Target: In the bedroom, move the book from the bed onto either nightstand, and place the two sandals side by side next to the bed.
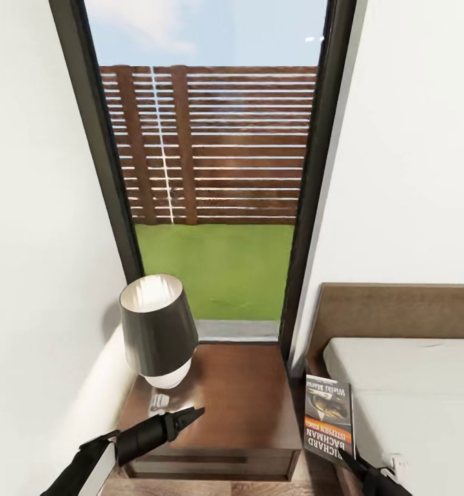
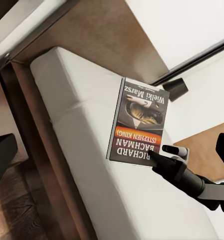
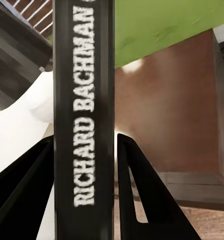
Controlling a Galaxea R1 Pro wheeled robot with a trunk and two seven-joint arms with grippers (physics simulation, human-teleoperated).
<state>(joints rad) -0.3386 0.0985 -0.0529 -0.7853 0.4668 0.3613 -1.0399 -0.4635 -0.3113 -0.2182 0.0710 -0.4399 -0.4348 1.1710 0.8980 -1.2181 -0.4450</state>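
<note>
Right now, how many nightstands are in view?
1. The nightstand stands below the window, between the white wall and the bed, with a lamp on it. Any other would be out of frame.

A lamp (image 1: pixel 157 331) stands on the nightstand (image 1: pixel 239 399), left of the bed (image 1: pixel 404 386), before the window (image 1: pixel 211 172).

Book (image 1: pixel 328 417) front cover, white lettering, inverted in head view: "RICHARD BACHMAN". Orange band below it: "(STEPHEN KING)". Title at opposite end of cover: "Wielki Marsz". Same three texts legible on cover in left wrist view (image 2: pixel 138 123). Spine (image 3: pixel 84 120), dark, white lettering running lengthwise: "RICHARD BACHMAN", cut off at frame edge.
</note>
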